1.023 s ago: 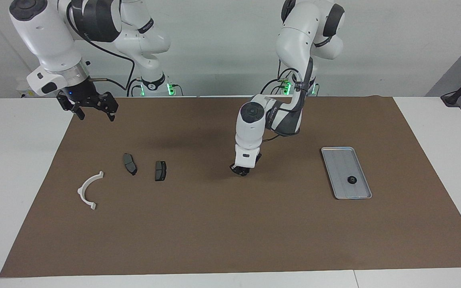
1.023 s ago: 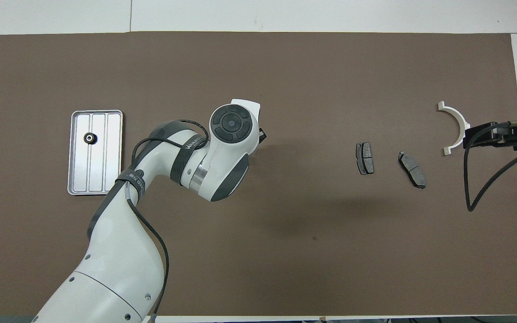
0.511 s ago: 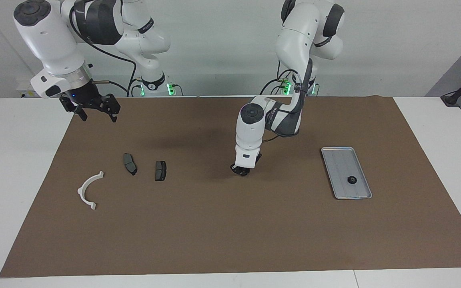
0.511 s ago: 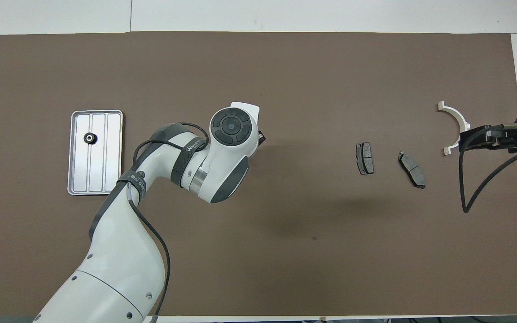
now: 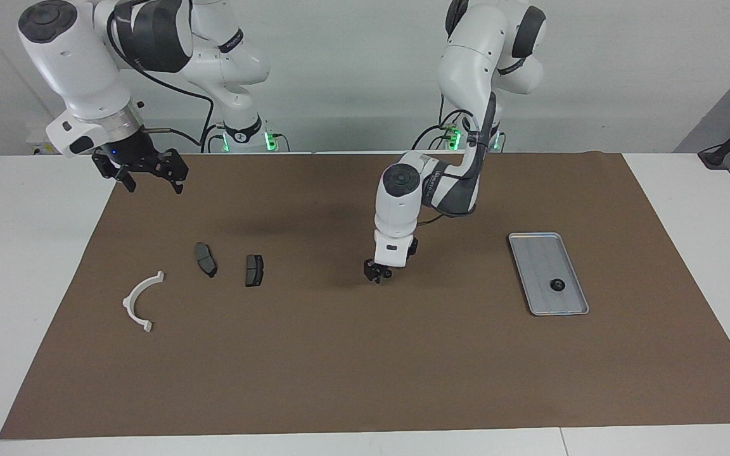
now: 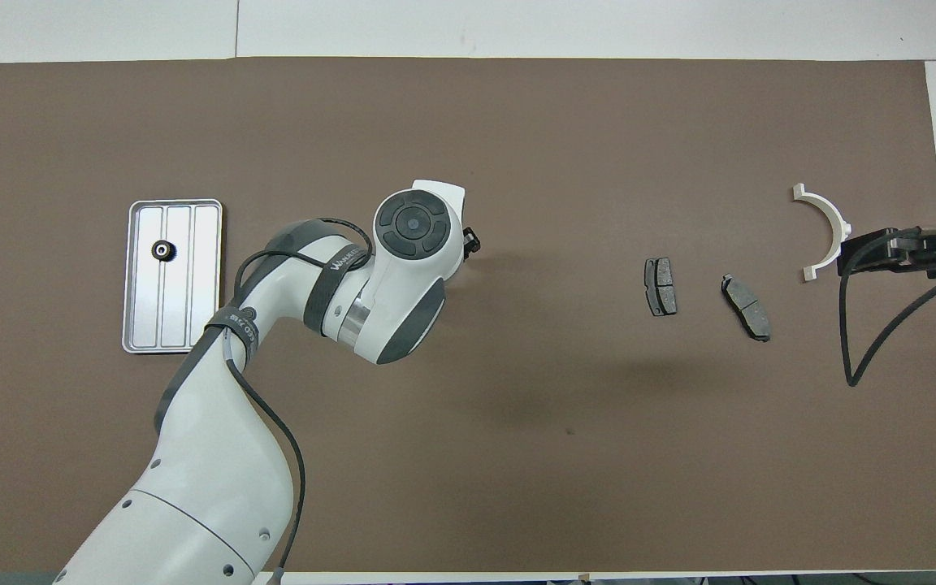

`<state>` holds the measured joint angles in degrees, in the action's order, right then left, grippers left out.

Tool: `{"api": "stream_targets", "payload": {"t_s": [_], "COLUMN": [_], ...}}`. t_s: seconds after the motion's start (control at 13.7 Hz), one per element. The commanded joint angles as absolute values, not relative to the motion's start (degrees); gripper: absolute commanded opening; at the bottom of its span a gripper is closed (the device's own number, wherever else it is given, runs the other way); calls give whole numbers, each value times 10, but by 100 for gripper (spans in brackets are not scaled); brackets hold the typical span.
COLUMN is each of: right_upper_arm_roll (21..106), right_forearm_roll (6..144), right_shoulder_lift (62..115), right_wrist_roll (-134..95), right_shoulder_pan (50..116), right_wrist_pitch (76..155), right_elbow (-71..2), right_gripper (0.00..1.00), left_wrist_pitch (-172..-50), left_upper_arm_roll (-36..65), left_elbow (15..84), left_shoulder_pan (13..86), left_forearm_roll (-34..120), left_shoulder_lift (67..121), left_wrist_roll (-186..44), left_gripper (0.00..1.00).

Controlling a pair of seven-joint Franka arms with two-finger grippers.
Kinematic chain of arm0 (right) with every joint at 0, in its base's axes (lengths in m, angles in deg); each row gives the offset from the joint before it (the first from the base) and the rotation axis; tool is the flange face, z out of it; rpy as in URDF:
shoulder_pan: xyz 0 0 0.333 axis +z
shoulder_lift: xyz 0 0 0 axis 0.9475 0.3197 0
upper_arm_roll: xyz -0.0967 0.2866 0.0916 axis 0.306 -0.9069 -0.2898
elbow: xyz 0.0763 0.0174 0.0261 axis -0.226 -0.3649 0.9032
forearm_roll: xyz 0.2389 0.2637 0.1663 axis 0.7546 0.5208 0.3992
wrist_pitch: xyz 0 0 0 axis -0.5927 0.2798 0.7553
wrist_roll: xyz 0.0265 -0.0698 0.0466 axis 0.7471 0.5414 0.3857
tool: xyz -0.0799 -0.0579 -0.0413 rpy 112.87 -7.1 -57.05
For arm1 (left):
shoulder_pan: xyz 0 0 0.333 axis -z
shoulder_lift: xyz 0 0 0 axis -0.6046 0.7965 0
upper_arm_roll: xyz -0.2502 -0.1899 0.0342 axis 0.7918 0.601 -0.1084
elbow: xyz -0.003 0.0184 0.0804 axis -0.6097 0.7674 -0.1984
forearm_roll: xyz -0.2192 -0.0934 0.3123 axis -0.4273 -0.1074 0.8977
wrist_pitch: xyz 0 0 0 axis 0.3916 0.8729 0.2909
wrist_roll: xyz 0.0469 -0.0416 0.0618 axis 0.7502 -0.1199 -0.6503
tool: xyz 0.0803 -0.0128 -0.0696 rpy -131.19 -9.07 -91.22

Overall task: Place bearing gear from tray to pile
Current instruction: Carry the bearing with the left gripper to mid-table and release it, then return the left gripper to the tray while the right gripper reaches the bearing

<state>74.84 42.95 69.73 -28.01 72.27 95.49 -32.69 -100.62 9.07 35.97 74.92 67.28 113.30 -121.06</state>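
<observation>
Cannot read the lettering on the left arm's grey cuff. Finds the small black toothed bearing gear (image 5: pixel 556 285) inside the flat silver-grey metal tray (image 5: pixel 533 250), with the pile of dark plates and white arc (image 5: pixel 254 270) well apart from the tray on the brown-matted surface (image 5: pixel 365 367). Shows the left hand (image 5: pixel 378 273) low between tray and pile, grip impossible to tell, and the waiting right hand (image 5: pixel 147 176) raised with fingers spread.

You see a silver-grey tray (image 5: pixel 539 253) with a black toothed gear (image 5: pixel 556 285), on a brown mat (image 5: pixel 365 367) over the white tabletop (image 5: pixel 23 253). Two dark grey plates (image 5: pixel 205 259) lie beside a white arc (image 5: pixel 140 302).
</observation>
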Motion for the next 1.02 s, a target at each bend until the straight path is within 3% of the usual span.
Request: {"api": "stream_targets", "payload": {"t_s": [0.0,0.15,0.37,0.58,0.95], "right_upper_arm_roll": [747,746,738,737,737], "right_forearm_roll": [463,472,468,455,429], "right_shoulder_lift": [692,705,767,881,942], "right_wrist_roll": [-270,-276,-295,-328,-458], "right_shoulder_pan": [712,717,737,783,902], "right_wrist_pitch": [963,972,978,974,1005], "right_elbow": [-328,-317,-251,-133,-114], "right_gripper": [100,100,100,100,100], "left_wrist_pitch": [-951,-916,-885,-883,-894], "left_upper_arm_roll": [85,84,85,84,84], "left_elbow": [360,366,382,391,399], "left_shoulder_pan": [719,686,626,574,474], "left_forearm_roll": [680,680,680,680,679], "left_shoulder_lift": [1096,1070,1032,1029,1028], "left_wrist_roll": [-1194,-1139,-1031,-919,-688], "left_gripper": [96,95,95,95,93]}}
